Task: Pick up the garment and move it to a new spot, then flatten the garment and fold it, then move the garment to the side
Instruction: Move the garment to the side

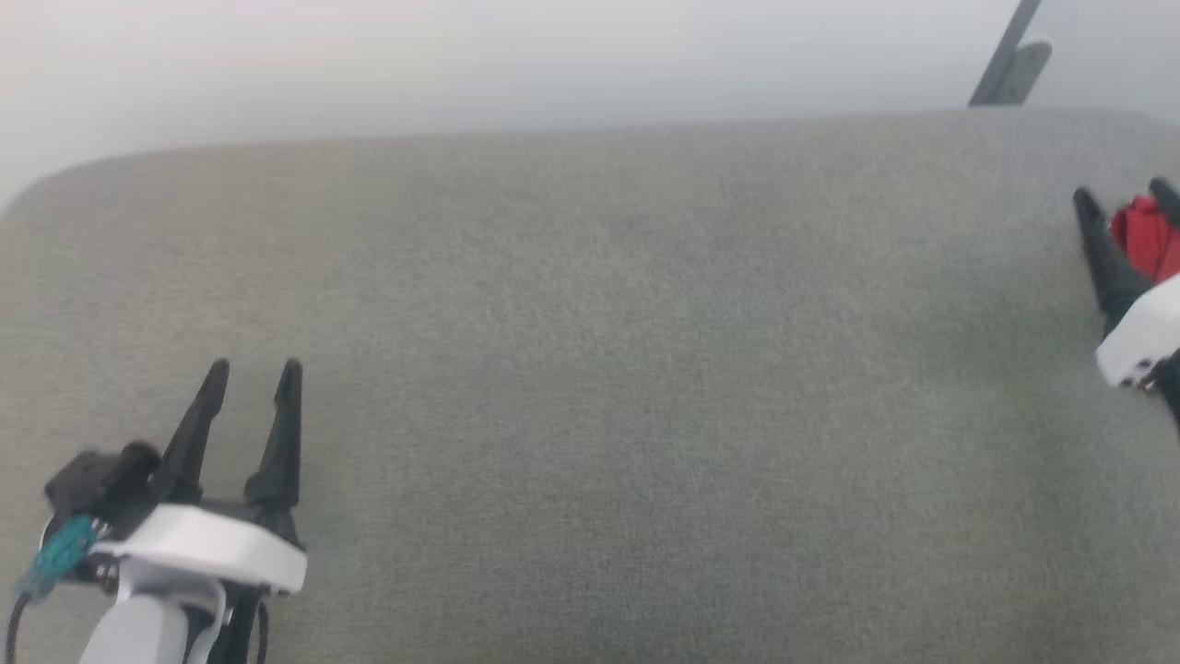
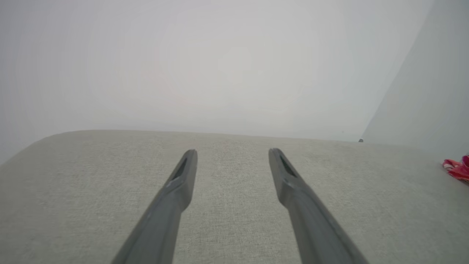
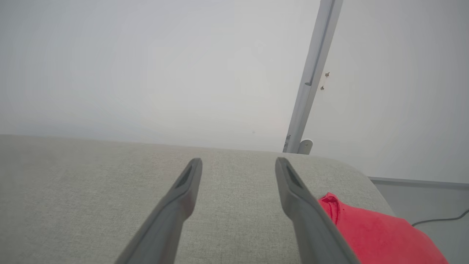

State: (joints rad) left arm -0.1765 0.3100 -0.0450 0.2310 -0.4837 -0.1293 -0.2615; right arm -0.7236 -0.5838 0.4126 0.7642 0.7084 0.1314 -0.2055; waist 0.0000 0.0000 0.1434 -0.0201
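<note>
The garment (image 1: 1141, 238) is a bunched red cloth at the far right edge of the grey upholstered surface (image 1: 590, 369). My right gripper (image 1: 1126, 195) stands open over that spot. In the right wrist view the garment (image 3: 370, 234) lies just outside the right-hand finger (image 3: 304, 212), with bare fabric between the two fingers; the gripper (image 3: 238, 161) holds nothing. My left gripper (image 1: 253, 369) is open at the lower left, far from the garment. The left wrist view has the open gripper (image 2: 232, 151) over bare surface and a red, white-striped bit of the garment (image 2: 456, 168) at the far right.
A grey pole with a bracket (image 1: 1009, 55) rises behind the surface's back right corner, also seen as the pole (image 3: 311, 77) in the right wrist view. A pale wall runs behind. Right of the surface's rounded corner lie the floor and a dark cable (image 3: 439, 220).
</note>
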